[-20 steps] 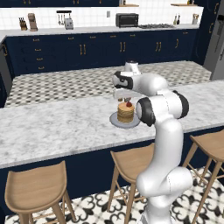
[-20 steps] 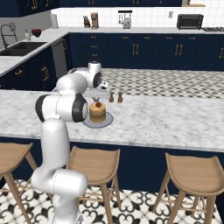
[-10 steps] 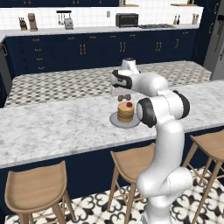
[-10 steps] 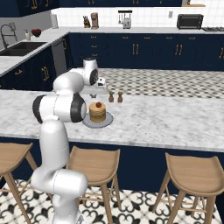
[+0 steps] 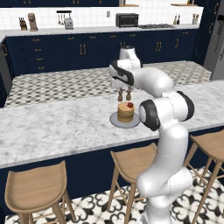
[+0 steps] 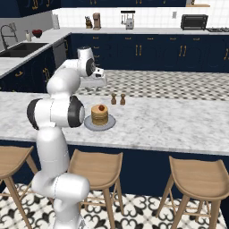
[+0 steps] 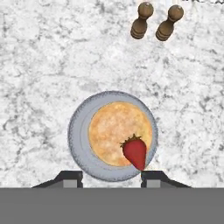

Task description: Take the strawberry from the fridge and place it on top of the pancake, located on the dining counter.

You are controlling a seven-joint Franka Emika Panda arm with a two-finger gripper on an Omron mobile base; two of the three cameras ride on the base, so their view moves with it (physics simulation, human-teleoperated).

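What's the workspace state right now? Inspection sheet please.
Surface: dining counter, marble top.
Job's things: strawberry lies on the pancake, off-centre near its edge; the stack sits on a grey plate.
Clutter: two wooden shakers behind the plate.
Grippers: gripper above the plate, fingers apart, holding nothing.
Cables: nothing seen.
Surroundings: wooden stools, navy cabinets, toaster oven.

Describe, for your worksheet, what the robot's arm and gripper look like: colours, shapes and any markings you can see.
The arm is built of glossy white, rounded, tube-like segments, joined by dark, near-black bands at the joints. It rises as a thick white column between the stools. The gripper ends in two small, dark, blocky finger tips with paler grey faces. No cables or markings can be made out.
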